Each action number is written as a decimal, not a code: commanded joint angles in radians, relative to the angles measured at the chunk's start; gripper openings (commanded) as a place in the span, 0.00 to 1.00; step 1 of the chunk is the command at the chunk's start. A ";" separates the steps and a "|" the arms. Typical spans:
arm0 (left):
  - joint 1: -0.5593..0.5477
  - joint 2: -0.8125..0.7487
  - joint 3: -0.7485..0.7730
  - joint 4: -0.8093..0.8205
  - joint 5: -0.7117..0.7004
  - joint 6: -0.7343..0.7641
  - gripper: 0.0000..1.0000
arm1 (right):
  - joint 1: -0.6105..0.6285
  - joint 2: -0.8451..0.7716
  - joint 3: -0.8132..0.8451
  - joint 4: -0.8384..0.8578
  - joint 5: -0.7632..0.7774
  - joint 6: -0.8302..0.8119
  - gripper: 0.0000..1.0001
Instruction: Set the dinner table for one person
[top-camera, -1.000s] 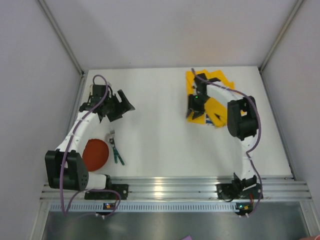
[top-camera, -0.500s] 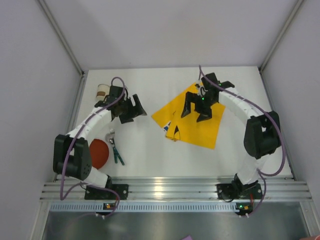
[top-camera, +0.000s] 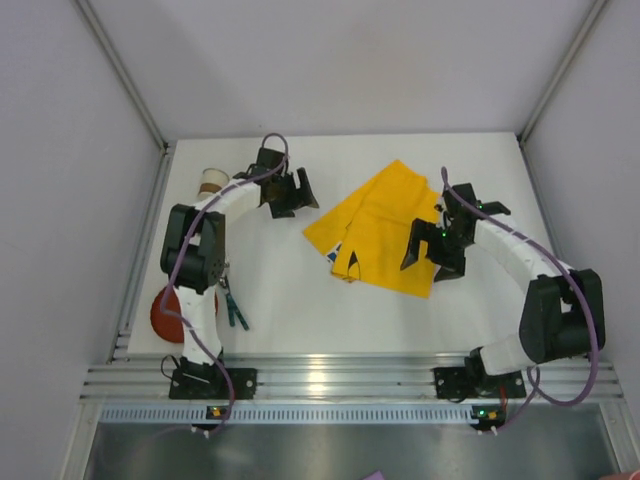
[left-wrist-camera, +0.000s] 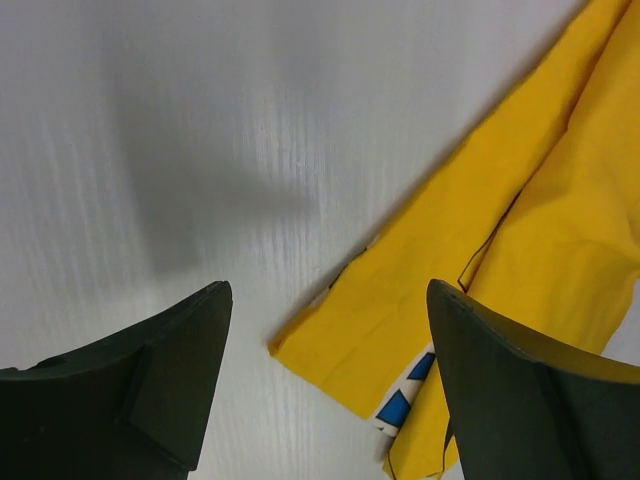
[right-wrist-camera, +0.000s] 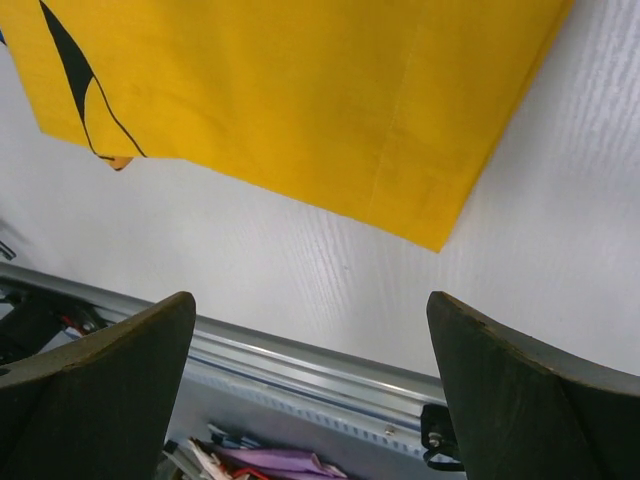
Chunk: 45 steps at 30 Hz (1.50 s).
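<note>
The white dinner table (top-camera: 290, 290) carries a yellow cartoon-printed cloth (top-camera: 375, 225), spread loosely at its middle right with a folded-over corner showing blue and white. My left gripper (top-camera: 303, 197) is open and empty, just left of the cloth's left corner; in the left wrist view the cloth (left-wrist-camera: 520, 230) lies between and beyond my fingers (left-wrist-camera: 150, 390). My right gripper (top-camera: 430, 265) is open and empty over the cloth's near right corner; in the right wrist view the cloth (right-wrist-camera: 300, 100) lies ahead of my fingers (right-wrist-camera: 110, 380).
A paper cup (top-camera: 211, 182) stands at the back left. A red plate (top-camera: 163, 315) lies at the near left, partly hidden by my left arm. A fork and a green-handled utensil (top-camera: 235, 312) lie beside it. The ribbed aluminium rail (top-camera: 340, 375) runs along the near edge, seen also in the right wrist view (right-wrist-camera: 300, 365).
My right gripper has spread the cloth, let it go and drawn back toward the near right. My left arm has swung from the cup to the cloth's left corner.
</note>
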 joint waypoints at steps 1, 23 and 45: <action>-0.001 0.101 0.086 0.035 0.086 0.014 0.84 | -0.044 -0.096 -0.036 0.001 0.036 -0.012 1.00; -0.137 0.198 0.023 -0.023 0.263 0.069 0.09 | -0.270 0.172 -0.050 0.353 -0.170 0.054 1.00; -0.137 0.068 -0.109 -0.031 0.229 0.056 0.00 | -0.136 0.332 -0.110 0.464 -0.154 0.076 0.09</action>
